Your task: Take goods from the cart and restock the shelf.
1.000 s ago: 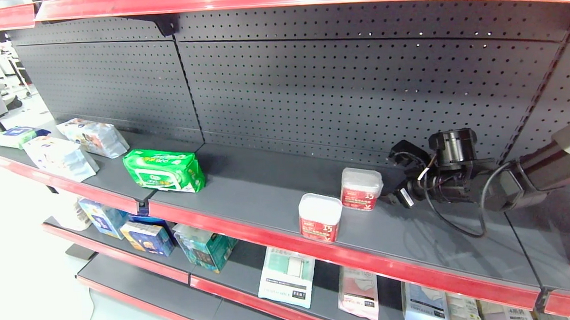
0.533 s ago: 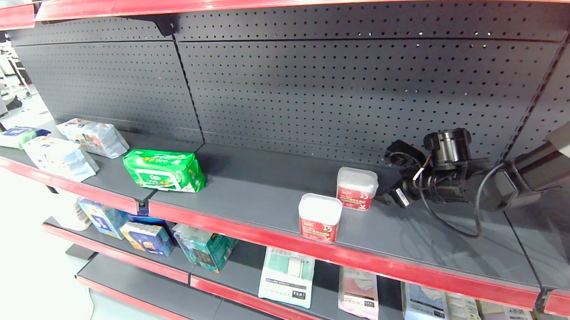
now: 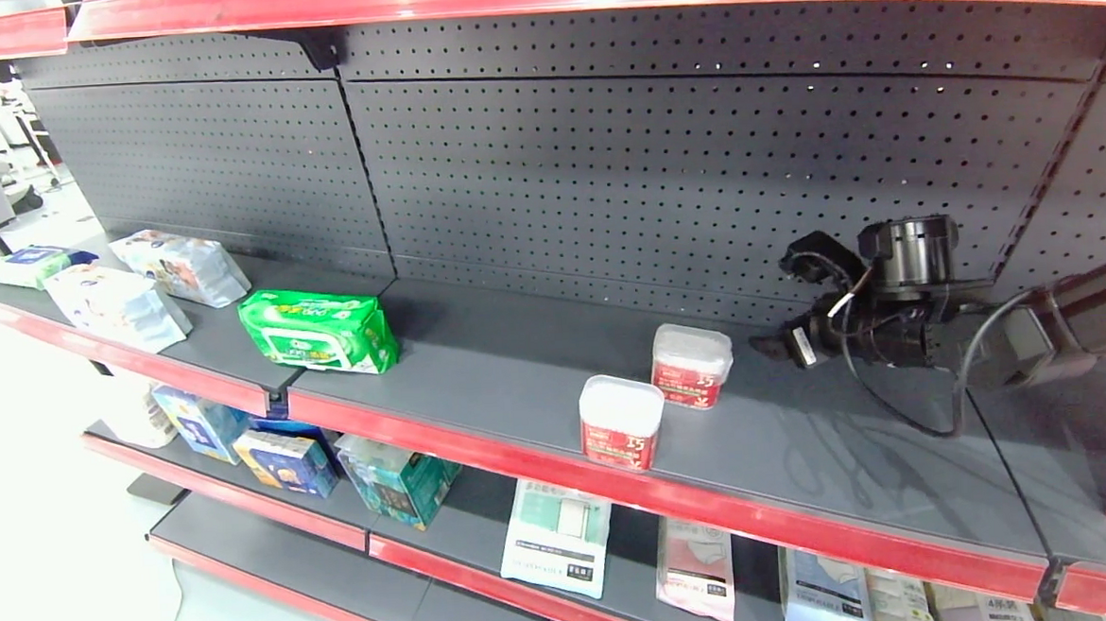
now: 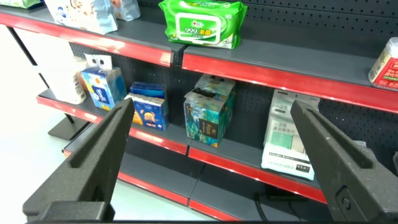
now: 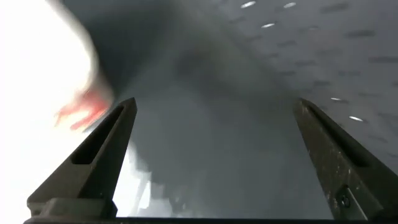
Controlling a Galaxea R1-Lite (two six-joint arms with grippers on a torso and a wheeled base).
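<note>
A: Right claw (image 3: 785,303) is up over the shelf (image 3: 518,360), prongs spread wide, nothing between them. The rear tub (image 3: 691,365) stands at its eight o'clock, near but apart, with dark shelf board between.
B: And the front tub (image 3: 621,420)?
A: At seven o'clock from the rear one, just beside it, right at the red front lip. Both are upright.
B: Anything crowding them?
A: The pegboard wall (image 3: 697,170) runs behind the claw at twelve. Out at ten o'clock from the tubs, well apart, a green wipes pack (image 3: 319,329) lies flat. Past it are two white bags (image 3: 117,305).
B: The right wrist view?
A: Same wide spread, grey shelf ahead, and a white-and-red blur off one prong, too smeared to name.
B: Left claw (image 4: 211,107)?
A: Splayed wide too, empty, facing the lower shelves. A teal box (image 4: 210,117) sits dead ahead, and a blue box (image 4: 149,111) is at its nine o'clock, seen from the head.
</note>
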